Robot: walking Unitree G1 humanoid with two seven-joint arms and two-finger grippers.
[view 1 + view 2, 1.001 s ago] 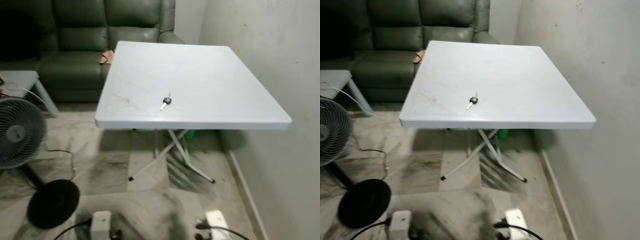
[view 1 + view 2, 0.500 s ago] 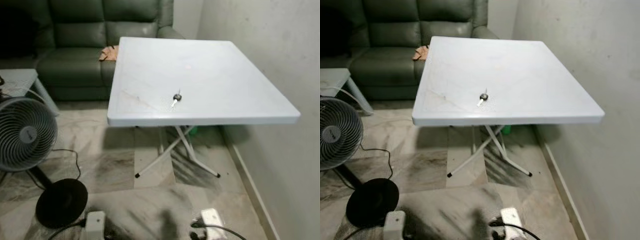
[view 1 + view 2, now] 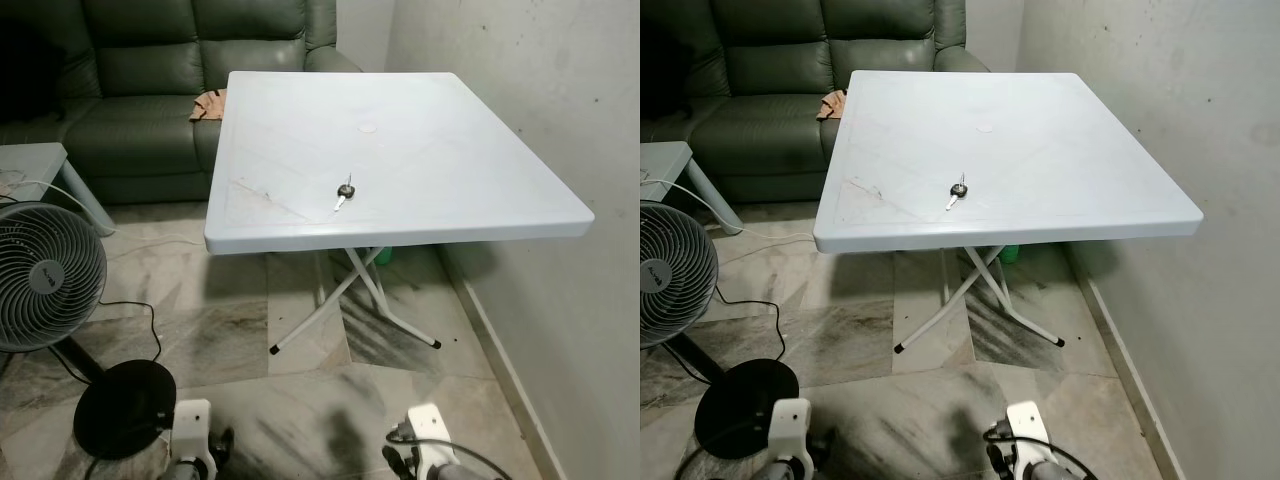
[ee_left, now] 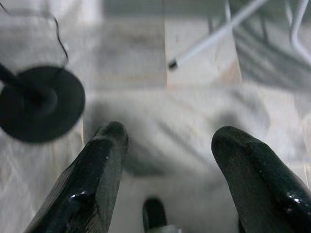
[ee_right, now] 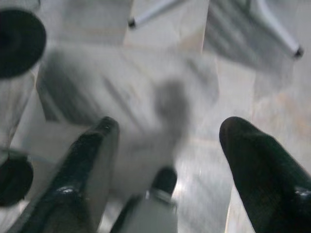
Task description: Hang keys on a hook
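White table holds keys near its near edge; left gripper & right gripper hang low w/ fingers apart. Approach square-on, reach from above.

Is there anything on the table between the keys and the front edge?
No. In the left eye view, the strip of table between the keys and its near edge is bare, apart from faint scuff marks.

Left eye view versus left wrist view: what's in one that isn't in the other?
Left eye view alone: the keys on the white table, the green sofa, the fan's round cage. Left wrist view alone: the left gripper up close, its two black fingers spread open. Both: the fan's black base, a white table leg and the marble floor.
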